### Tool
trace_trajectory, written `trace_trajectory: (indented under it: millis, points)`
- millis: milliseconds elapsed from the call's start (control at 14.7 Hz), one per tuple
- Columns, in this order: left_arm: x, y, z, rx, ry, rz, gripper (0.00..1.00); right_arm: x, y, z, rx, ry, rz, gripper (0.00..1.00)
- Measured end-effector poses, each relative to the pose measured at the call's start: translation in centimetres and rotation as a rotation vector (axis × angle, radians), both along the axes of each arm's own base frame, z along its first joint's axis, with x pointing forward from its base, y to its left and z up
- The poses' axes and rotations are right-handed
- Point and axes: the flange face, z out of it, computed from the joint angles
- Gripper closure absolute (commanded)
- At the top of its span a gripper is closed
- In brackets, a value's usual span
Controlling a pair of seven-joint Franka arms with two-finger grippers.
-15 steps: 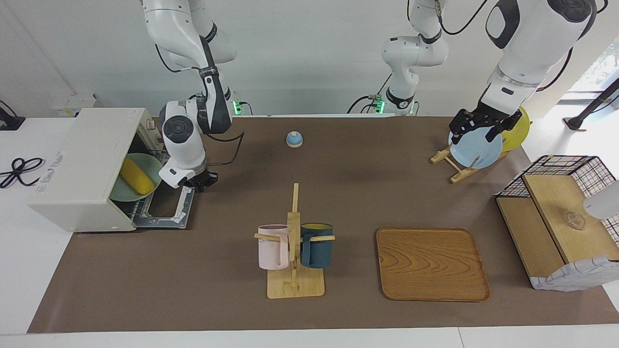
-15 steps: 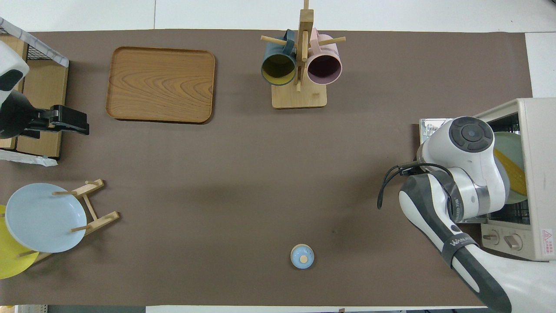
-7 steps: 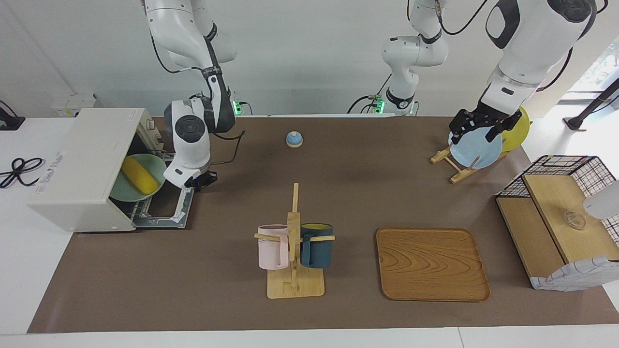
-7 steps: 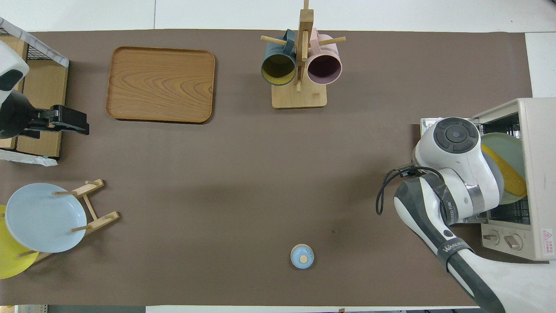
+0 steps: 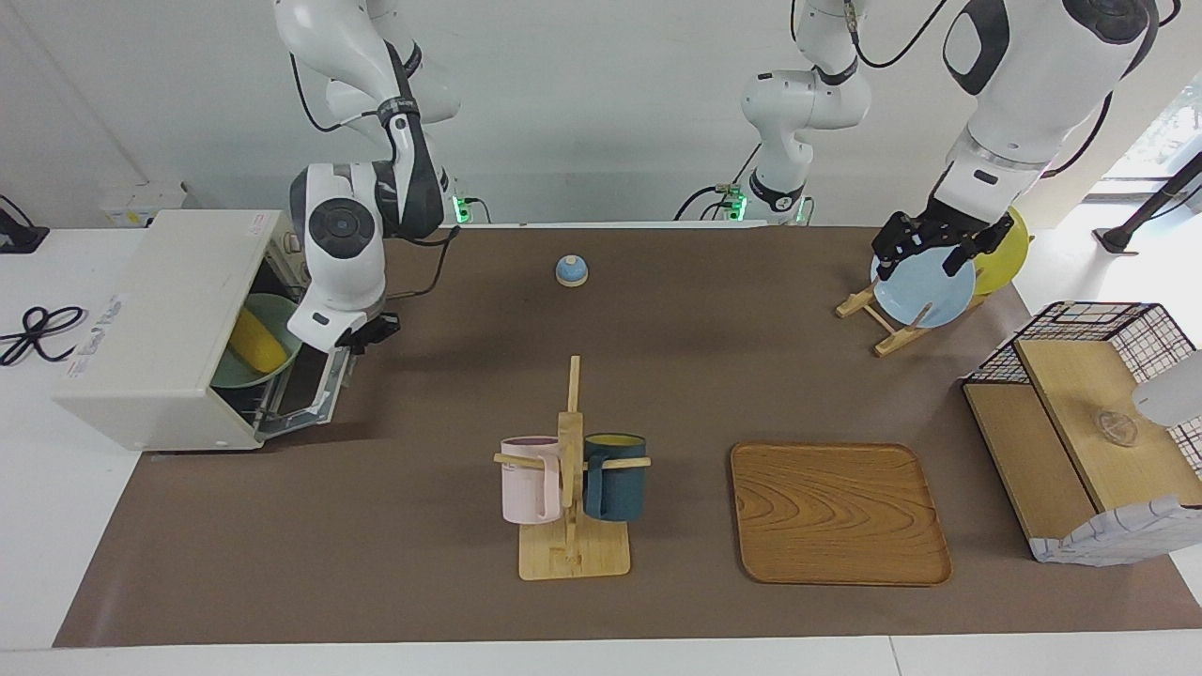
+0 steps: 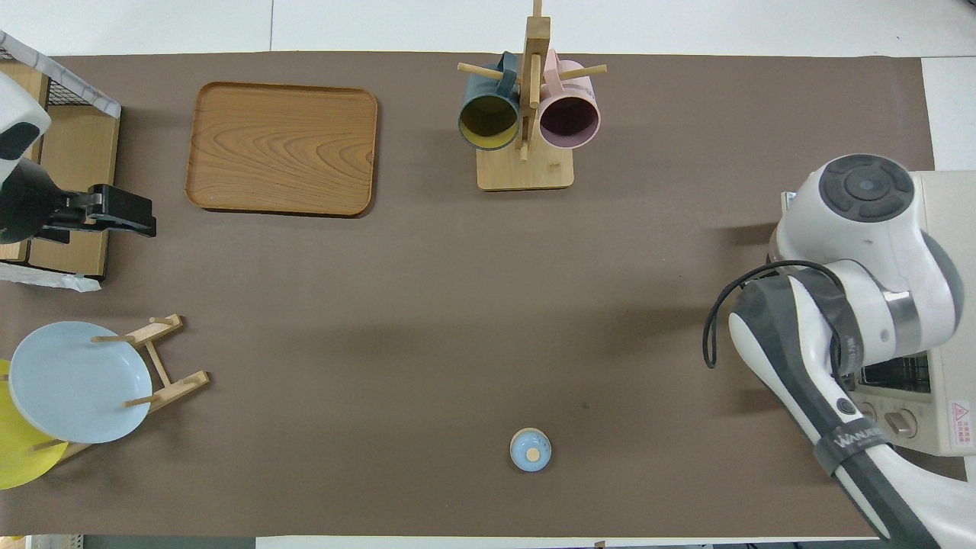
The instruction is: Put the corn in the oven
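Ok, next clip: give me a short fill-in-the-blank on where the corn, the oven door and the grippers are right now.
1. The corn lies on a green plate inside the ____.
2. The oven door is ____ closed, raised by the right gripper.
3. The left gripper waits high above the ____, beside the basket box.

Missing words: oven; partly; table

A long table covered by a brown mat [image 5: 423, 582] carries a cream-white toaster oven [image 5: 160, 319], a small blue bell [image 5: 571, 270], a wooden plate rack [image 5: 887, 324] and a wooden mug stand [image 5: 573, 554]. A rounded rectangular wooden tray [image 5: 839, 512] and a wire-and-wood basket box [image 5: 1089, 451] sit toward the left arm's end.
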Motion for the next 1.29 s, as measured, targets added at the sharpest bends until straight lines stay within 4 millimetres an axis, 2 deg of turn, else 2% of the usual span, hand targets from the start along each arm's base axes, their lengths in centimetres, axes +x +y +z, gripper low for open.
trace_trajectory:
  millis: [272, 408, 544, 749, 953, 1089, 1293]
  points:
    - [0.0, 0.0, 0.0, 0.000, 0.000, 0.000, 0.00, -0.5, -5.6, 5.1, -0.007, -0.017, 0.007, 1.00]
    - [0.0, 0.0, 0.0, 0.000, 0.000, 0.000, 0.00, -0.8, -8.0, 6.2, -0.011, -0.021, 0.016, 1.00]
    - [0.0, 0.0, 0.0, 0.000, 0.000, 0.000, 0.00, -0.9, -9.5, 6.6, -0.010, -0.021, 0.021, 1.00]
    - [0.0, 0.0, 0.0, 0.000, 0.000, 0.000, 0.00, -0.9, -9.8, 6.9, -0.002, -0.020, 0.022, 1.00]
    - [0.0, 0.0, 0.0, 0.000, 0.000, 0.000, 0.00, -1.0, -10.3, 8.1, 0.044, -0.004, -0.026, 0.98]
    - [0.0, 0.0, 0.0, 0.000, 0.000, 0.000, 0.00, -0.9, -10.3, 10.1, 0.066, 0.007, -0.045, 0.91]
    - [0.0, 0.0, 0.0, 0.000, 0.000, 0.000, 0.00, -1.0, -9.6, 14.6, 0.141, -0.010, -0.075, 0.78]
